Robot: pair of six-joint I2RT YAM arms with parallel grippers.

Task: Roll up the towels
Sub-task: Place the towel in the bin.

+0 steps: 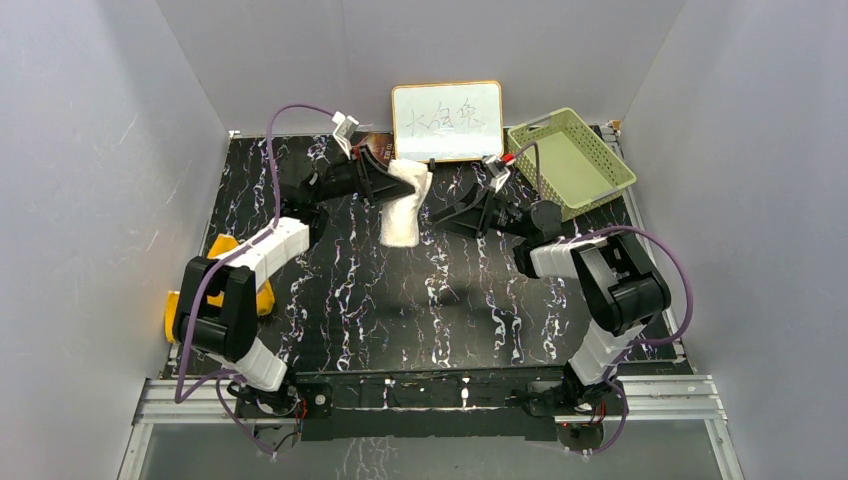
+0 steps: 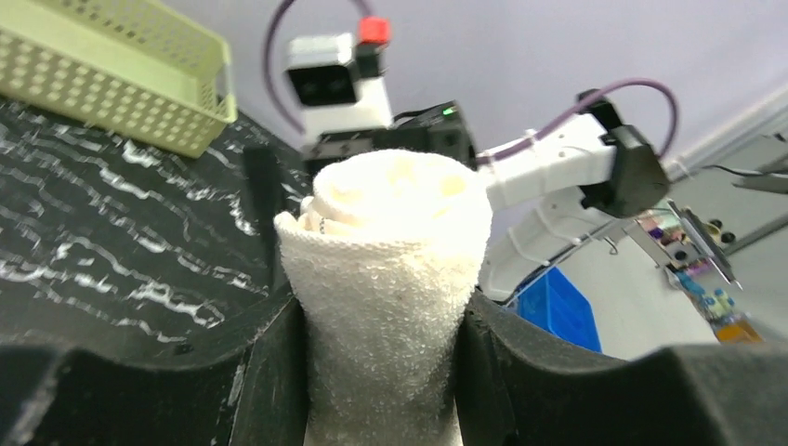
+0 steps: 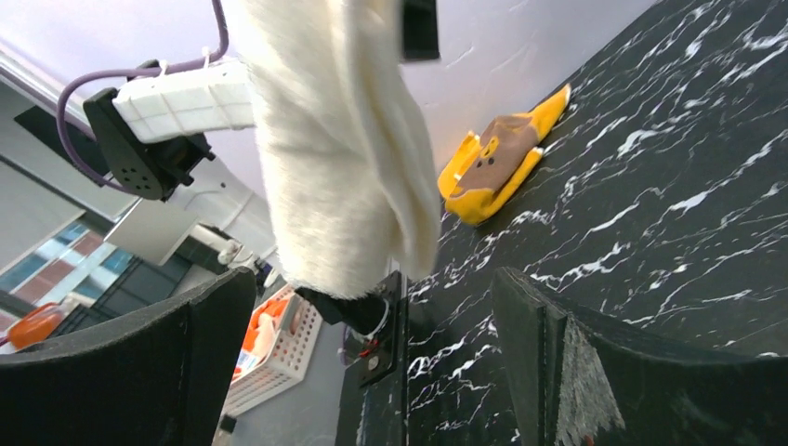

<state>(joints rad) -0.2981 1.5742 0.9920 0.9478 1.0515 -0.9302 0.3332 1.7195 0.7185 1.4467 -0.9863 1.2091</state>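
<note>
From above, the left end effector [image 1: 393, 186] is clamped on the upper end of the cream-white towel [image 1: 402, 212], toward 12 o'clock on the black marbled counter [image 1: 400, 320]. The rest of the towel trails toward 6 o'clock. The right end effector [image 1: 442, 214] sits just beside it at 3 o'clock, with its jaws apart. The orange-yellow towel [image 1: 222, 250] lies at the counter's 9 o'clock edge, well apart. A white-faced board [image 1: 447, 120] stands at 12 o'clock and a green basket [image 1: 570, 160] at 2 o'clock.

In the left wrist view, the black fingers [image 2: 265, 367] press both sides of the rolled cream-white towel [image 2: 386, 269].

In the right wrist view, the right end effector [image 3: 372, 372] gapes wide and holds nothing. The cream-white towel [image 3: 330, 158] hangs at 12 o'clock, with the orange-yellow towel [image 3: 497, 163] beyond at 1 o'clock.
</note>
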